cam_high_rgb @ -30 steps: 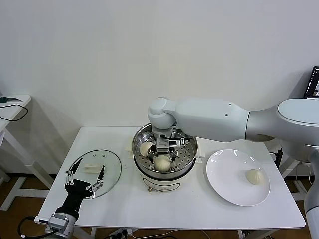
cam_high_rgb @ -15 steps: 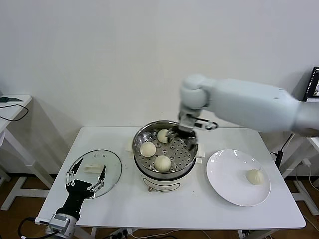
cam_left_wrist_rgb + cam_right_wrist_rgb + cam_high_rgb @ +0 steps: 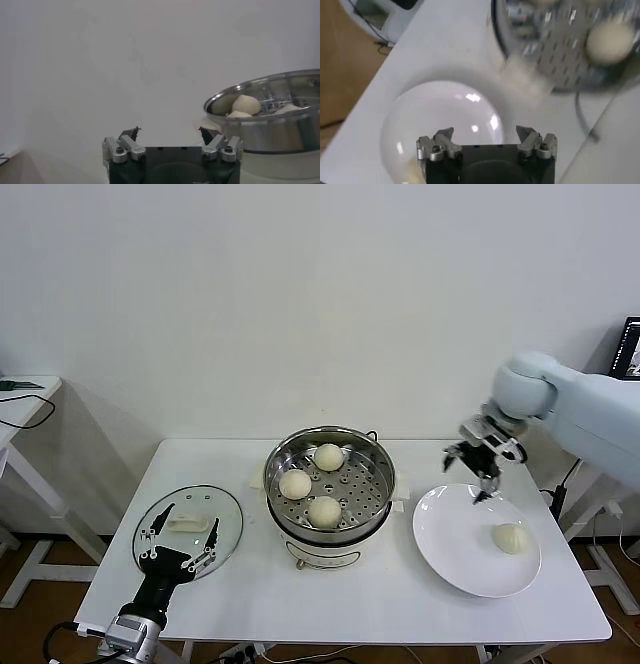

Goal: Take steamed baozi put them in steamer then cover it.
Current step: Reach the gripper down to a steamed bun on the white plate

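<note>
Your right gripper (image 3: 483, 471) hangs empty, jaws apart, above the far rim of the white plate (image 3: 450, 554), the open posture suiting a descent onto the next bun rather than any carrying. Just beyond and below the jaws, on the plate's side away from the steamer, lies the last steamed baozi (image 3: 511, 537), alone and untouched, so you have a free approach from above. In the right wrist view the plate (image 3: 445, 115) fills the space under the jaws, with the pot blurred beyond it. Farther from the jaws, across a strip of bare worktop (image 3: 400, 604), stands the steamer (image 3: 330, 484), uncovered; three baozi (image 3: 324, 511) already rest apart from one another on its perforated tray, leaving room for a fourth, so the loading appears three-quarters done. Farthest from the right jaws, on the opposite side of the steamer, the cover (image 3: 190, 529) lies flat on the worktop with its white handle up, kept clear of the pot until loading ends. Your left gripper (image 3: 180, 551) waits well above the cover's near edge, jaws apart and holding nothing, placed, it seems, to take the lid once the last bun is in.
</note>
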`<action>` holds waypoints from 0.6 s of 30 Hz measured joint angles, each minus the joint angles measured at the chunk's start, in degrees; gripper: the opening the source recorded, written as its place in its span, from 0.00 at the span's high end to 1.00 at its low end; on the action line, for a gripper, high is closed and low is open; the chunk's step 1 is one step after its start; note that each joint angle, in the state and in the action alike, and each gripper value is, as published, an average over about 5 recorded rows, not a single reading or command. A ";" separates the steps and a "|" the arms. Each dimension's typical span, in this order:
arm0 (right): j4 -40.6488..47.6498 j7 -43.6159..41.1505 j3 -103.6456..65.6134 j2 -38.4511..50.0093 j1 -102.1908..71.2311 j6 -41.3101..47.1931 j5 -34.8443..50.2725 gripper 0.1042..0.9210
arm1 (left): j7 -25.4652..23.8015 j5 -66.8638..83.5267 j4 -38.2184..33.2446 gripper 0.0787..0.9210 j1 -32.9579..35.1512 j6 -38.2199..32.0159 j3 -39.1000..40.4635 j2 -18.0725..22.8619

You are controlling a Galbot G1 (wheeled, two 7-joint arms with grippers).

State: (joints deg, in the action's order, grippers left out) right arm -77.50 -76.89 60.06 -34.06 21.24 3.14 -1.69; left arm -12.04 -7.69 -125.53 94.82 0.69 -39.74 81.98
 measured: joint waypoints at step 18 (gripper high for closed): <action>11.25 1.87 -20.00 0.60 -21.28 1.82 -11.00 0.12 | 0.13 -0.85 0.16 0.12 -0.14 0.37 0.44 0.49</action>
State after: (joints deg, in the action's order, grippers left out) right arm -66.25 -75.01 40.07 -33.46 -0.04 4.96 -12.69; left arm -11.91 -8.54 -125.37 94.68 1.06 -39.31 82.47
